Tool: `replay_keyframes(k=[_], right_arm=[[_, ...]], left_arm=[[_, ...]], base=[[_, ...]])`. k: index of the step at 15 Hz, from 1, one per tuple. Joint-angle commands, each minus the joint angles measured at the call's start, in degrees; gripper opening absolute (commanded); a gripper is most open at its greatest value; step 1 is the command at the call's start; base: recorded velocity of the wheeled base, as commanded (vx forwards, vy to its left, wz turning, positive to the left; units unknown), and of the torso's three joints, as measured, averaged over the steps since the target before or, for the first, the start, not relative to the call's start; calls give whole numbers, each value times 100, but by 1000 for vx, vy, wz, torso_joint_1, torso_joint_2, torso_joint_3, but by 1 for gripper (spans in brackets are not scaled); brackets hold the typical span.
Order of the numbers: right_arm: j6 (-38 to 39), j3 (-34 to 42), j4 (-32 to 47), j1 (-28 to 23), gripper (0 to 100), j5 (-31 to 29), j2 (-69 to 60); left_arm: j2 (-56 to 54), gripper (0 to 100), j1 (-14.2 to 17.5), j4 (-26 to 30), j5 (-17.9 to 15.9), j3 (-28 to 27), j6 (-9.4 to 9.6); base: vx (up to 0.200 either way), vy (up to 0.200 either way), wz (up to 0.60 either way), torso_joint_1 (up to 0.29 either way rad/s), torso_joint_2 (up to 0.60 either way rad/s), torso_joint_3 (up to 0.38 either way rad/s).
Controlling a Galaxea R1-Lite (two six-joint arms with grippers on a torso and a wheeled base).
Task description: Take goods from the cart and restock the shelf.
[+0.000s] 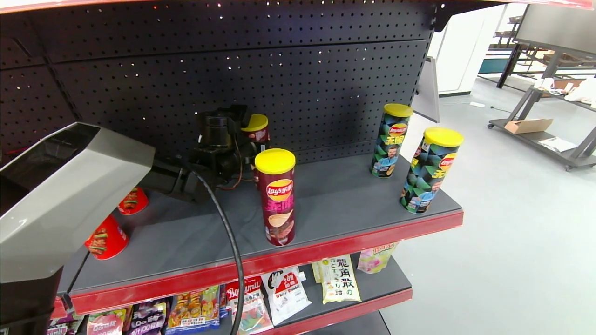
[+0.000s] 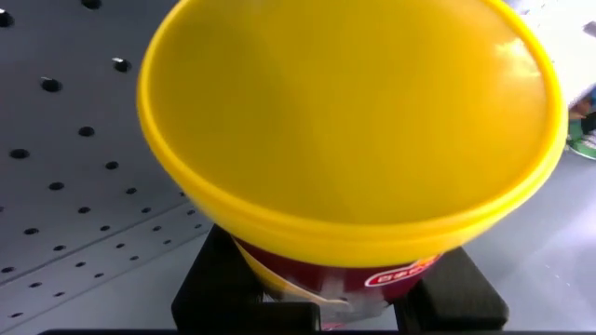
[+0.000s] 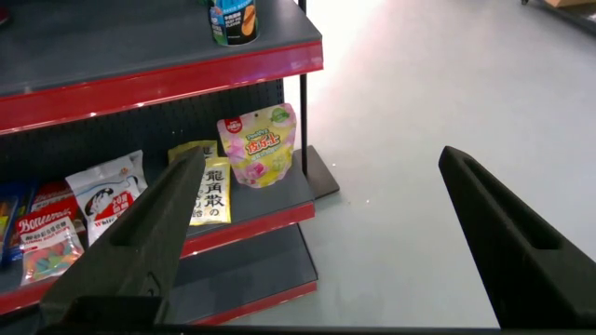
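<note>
Left gripper (image 2: pixel 340 302) clamps upright maroon cylindrical chip can (image 1: pixel 259 136), glossy yellow plastic lid (image 2: pixel 354 121); black perforated pegboard (image 1: pixel 326 70) just behind. Right gripper (image 3: pixel 321 167) spread wide.

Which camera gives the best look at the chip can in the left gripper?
The left wrist view: the chip can's yellow lid is close up, its red body between the left gripper's fingers. The head view shows it at the shelf's back by the pegboard, half hidden behind the gripper.

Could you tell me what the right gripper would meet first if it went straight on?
Most likely the grey floor just beyond the end of the lower shelf; the open right gripper has nothing nearer in its line, though depth is uncertain.
</note>
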Motion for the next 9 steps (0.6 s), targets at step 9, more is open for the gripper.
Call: replay_keyframes(k=[9], right_arm=[[-1, 1, -1, -1, 100, 1, 9]], left_arm=[[86, 0, 17, 37, -33, -41, 9]], base=[[0, 0, 0, 0, 0, 0]])
